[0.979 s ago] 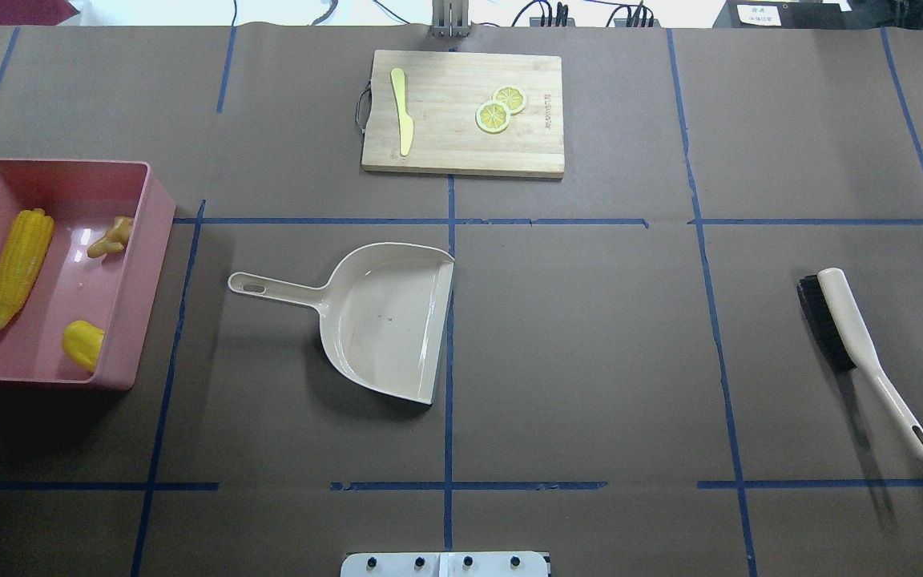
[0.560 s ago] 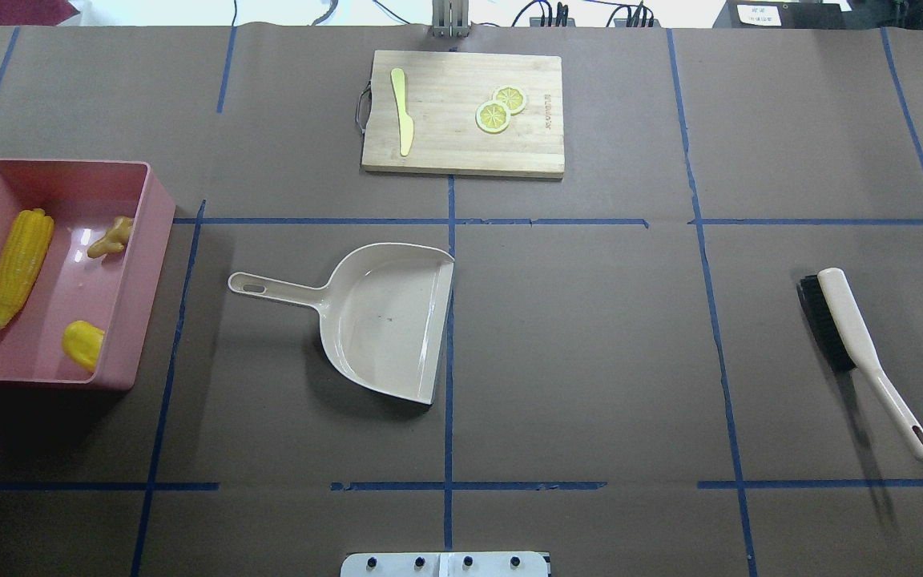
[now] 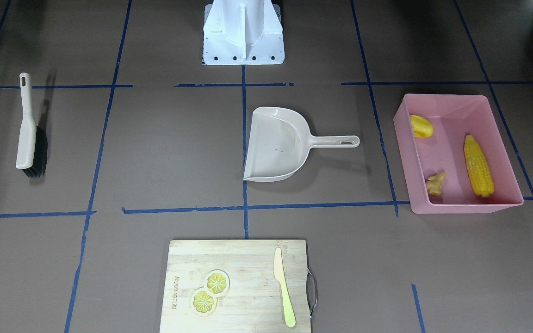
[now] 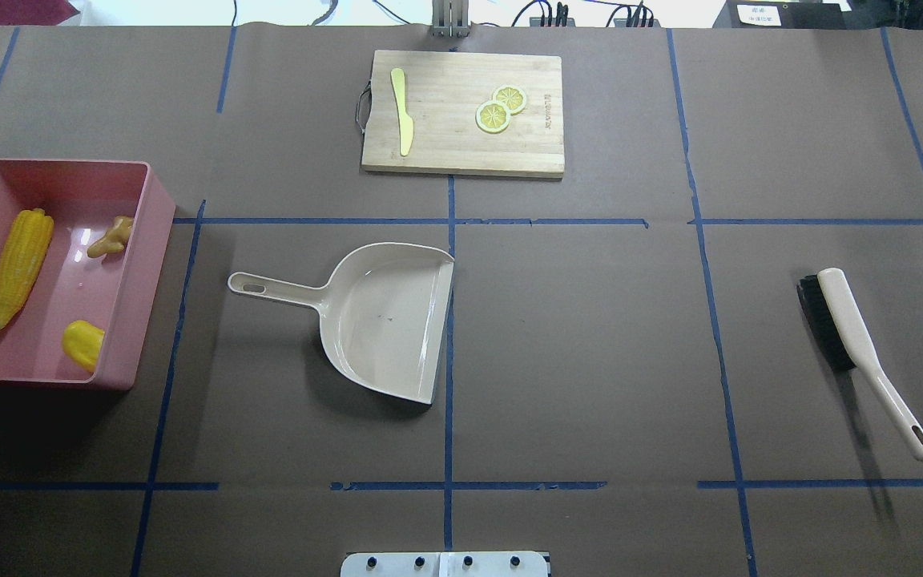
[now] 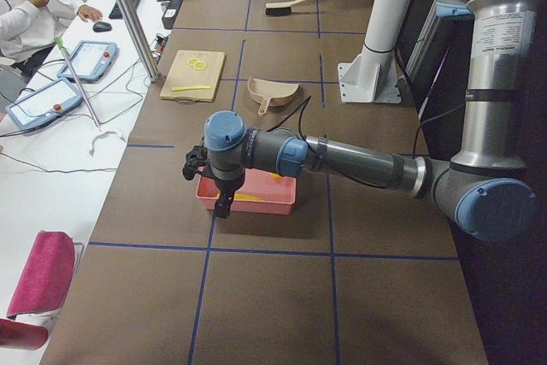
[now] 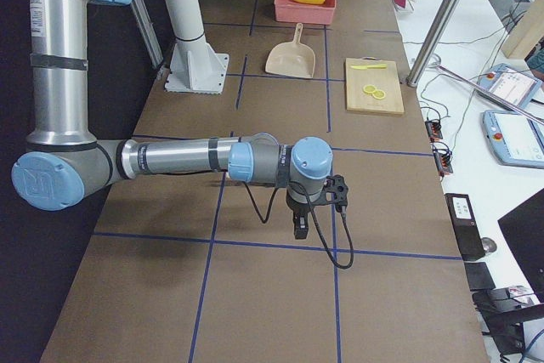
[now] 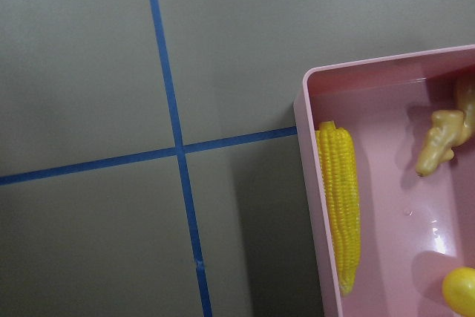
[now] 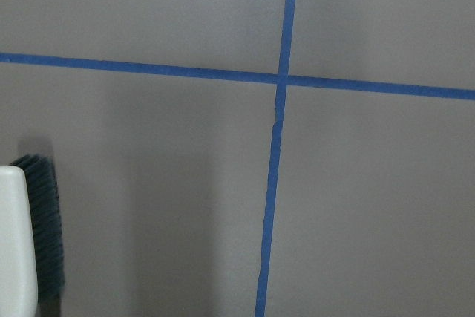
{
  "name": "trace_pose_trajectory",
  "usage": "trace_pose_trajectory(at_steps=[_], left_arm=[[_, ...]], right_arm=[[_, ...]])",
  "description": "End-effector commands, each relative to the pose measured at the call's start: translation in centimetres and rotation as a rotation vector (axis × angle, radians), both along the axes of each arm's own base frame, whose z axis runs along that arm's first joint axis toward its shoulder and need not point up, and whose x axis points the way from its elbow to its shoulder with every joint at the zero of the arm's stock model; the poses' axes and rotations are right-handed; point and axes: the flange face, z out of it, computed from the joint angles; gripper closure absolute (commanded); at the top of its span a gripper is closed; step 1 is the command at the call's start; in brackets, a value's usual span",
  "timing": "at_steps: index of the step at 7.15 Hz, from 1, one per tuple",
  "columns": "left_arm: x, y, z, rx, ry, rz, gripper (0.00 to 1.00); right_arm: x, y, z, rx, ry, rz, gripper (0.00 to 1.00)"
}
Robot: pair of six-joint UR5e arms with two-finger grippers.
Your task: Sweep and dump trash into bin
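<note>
Pink bin [image 4: 147,272] holds corn cob [image 4: 21,267], lump [image 4: 83,343], ginger [image 4: 110,237]; left tool [image 5: 222,203], right tool [image 6: 300,225]: grip cannot be told.

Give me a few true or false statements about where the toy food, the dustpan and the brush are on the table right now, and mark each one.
1. The corn cob, the potato and the ginger root all lie inside the bin. True.
2. One lemon slice sits in the dustpan. False: the dustpan holds nothing, and both lemon slices lie on the cutting board.
3. The brush lies on the table, well apart from the dustpan. True.
4. The knife lies in the bin. False: the knife lies on the cutting board, beside the lemon slices.
</note>
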Motion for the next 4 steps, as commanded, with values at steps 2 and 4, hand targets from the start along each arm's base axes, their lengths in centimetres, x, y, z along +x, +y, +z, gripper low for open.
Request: trace_pose_trajectory(at_steps=[2,4], left_arm=[[-0.3,1.5,3.9,-0.048,-0.008,0.042,0.00],[-1.7,3.1,5.4,-0.025,-0.004,0.008,0.00]], right_arm=[[0.1,-1.8,0.3,0.003,0.007,-0.013,0.00],[0.3,-1.7,0.7,-0.002,0.017,-0.012,0.00]])
